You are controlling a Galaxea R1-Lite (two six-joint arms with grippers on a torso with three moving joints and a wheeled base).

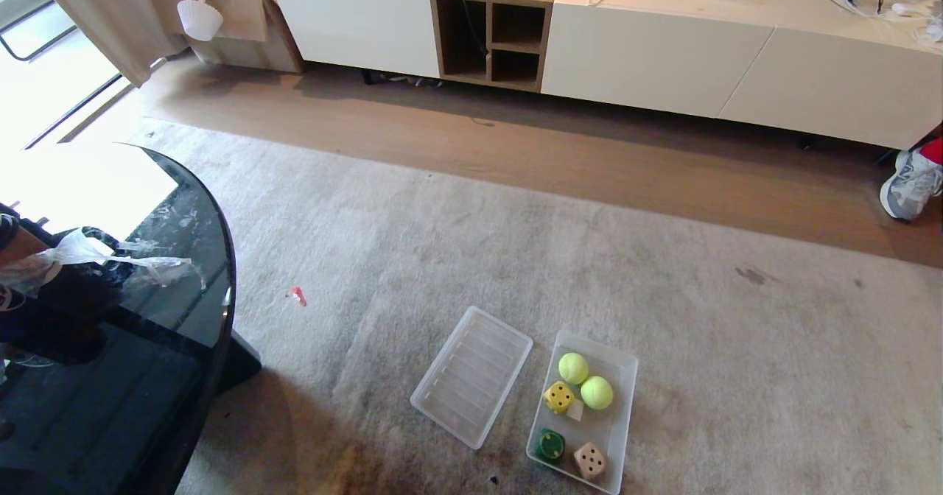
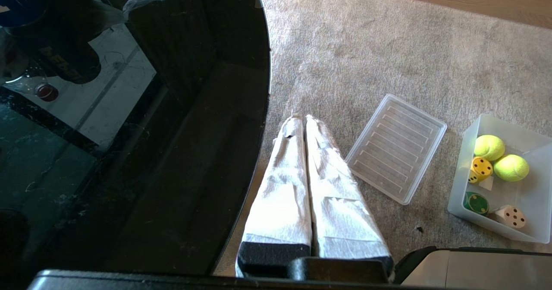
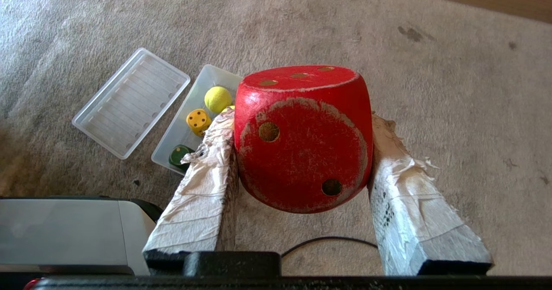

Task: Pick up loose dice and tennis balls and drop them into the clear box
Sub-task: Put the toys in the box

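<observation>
My right gripper (image 3: 302, 121) is shut on the red die (image 3: 302, 139), held in the air above the carpet; it is outside the head view. The clear box (image 1: 625, 384) lies on the carpet low in the head view and holds two tennis balls (image 1: 573, 367) (image 1: 596, 392), a yellow die (image 1: 558, 397), a dark green die (image 1: 550, 444) and a tan die (image 1: 590, 460). In the right wrist view the clear box (image 3: 202, 83) sits beyond the held die, off to one side. My left gripper (image 2: 301, 119) is shut and empty, beside the black table's edge.
The ribbed lid (image 1: 473, 375) lies flat just left of the box. A round black glass table (image 1: 177, 348) with clutter fills the left. A low white sideboard (image 1: 648, 46) stands beyond the wooden floor. A person's shoe (image 1: 912, 182) is at the far right. A small red scrap (image 1: 298, 297) lies on the carpet.
</observation>
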